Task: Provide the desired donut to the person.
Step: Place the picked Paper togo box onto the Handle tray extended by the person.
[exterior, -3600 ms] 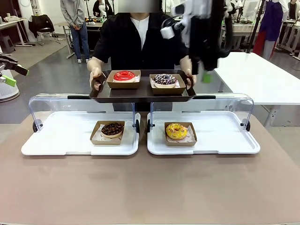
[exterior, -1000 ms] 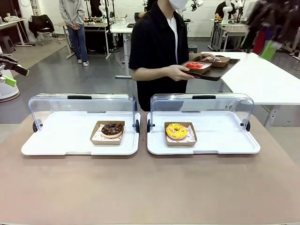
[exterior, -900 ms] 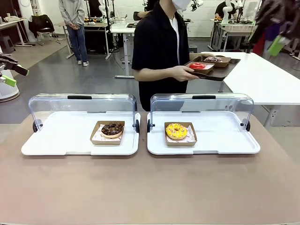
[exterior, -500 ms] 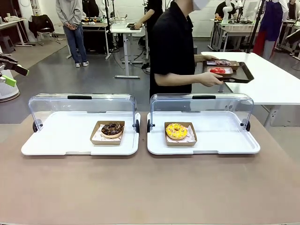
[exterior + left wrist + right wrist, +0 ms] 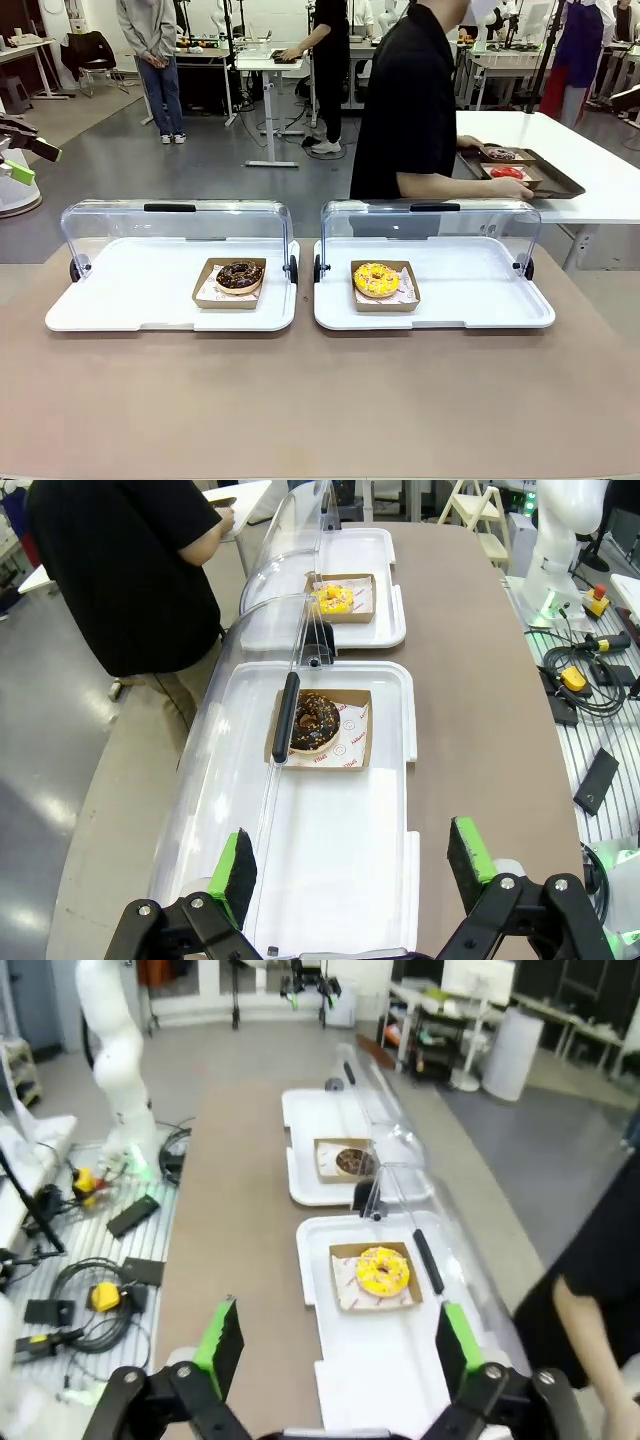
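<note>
Donuts first: you have a chocolate donut [image 5: 240, 274] in a brown paper box on the left white tray [image 5: 120, 300], and a yellow donut [image 5: 376, 279] in its own box on the right white tray [image 5: 480, 300], both on the brown desk [image 5: 320, 400]. Each tray has a clear curved lid [image 5: 175, 225] tipped up at the far side, so you look through plastic at whatever stands behind it.

The person [image 5: 410, 100] in the black top is turned side-on beyond the right tray, head cut off by the top edge, with both hands [image 5: 515, 188] on a dark tray [image 5: 560, 185] that lies on the white table to the right. On that dark tray you can make out a red donut [image 5: 507, 172] and a darker one behind it, too small to tell the topping.

From the left wrist camera your left hand [image 5: 350, 865] is spread wide above the near end of the left tray, nothing between its green pads [image 5: 238, 865]; in the front view it shows as a sliver at the left edge. The right hand [image 5: 335, 1345] is likewise wide and empty, hanging above the near end of the yellow donut's tray; that picture is soft. The person's arm shows at its lower right, cropped.

Other people stand at tables farther back.
</note>
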You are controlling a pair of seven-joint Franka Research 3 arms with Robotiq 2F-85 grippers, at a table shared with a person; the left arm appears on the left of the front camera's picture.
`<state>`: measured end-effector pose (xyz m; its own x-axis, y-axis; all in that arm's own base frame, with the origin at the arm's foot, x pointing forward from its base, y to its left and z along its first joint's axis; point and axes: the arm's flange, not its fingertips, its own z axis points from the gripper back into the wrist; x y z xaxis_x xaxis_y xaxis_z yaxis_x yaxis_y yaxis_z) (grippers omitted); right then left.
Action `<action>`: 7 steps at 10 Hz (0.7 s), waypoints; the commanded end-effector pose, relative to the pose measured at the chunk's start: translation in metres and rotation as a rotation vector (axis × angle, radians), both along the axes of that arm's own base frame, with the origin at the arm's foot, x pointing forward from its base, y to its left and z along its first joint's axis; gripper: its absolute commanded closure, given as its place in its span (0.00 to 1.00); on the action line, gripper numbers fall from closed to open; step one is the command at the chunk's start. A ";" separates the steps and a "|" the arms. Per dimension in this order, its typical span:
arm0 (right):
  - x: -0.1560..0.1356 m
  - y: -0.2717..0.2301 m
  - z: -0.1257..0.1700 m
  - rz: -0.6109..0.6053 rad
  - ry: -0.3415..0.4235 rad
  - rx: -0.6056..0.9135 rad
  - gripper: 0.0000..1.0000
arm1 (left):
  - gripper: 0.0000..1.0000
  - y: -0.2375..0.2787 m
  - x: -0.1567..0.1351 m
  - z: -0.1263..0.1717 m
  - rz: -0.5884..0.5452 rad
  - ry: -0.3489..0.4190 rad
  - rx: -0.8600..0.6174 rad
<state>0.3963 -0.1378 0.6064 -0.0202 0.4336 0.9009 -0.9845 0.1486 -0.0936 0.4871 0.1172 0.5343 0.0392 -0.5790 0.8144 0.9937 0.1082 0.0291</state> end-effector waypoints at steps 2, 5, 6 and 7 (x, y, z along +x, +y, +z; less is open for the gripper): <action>0.026 -0.022 -0.008 -0.040 0.130 0.066 0.00 | 0.00 0.000 -0.001 0.002 -0.001 0.001 -0.017; 0.040 -0.033 -0.023 -0.063 0.196 0.056 0.00 | 0.00 0.000 -0.001 0.002 -0.001 0.001 -0.017; 0.045 -0.037 -0.028 -0.060 0.188 0.050 0.00 | 0.00 0.000 -0.001 0.002 -0.001 0.001 -0.017; 0.047 -0.037 -0.030 -0.050 0.177 0.037 0.00 | 0.00 0.000 -0.001 0.002 -0.001 0.001 -0.017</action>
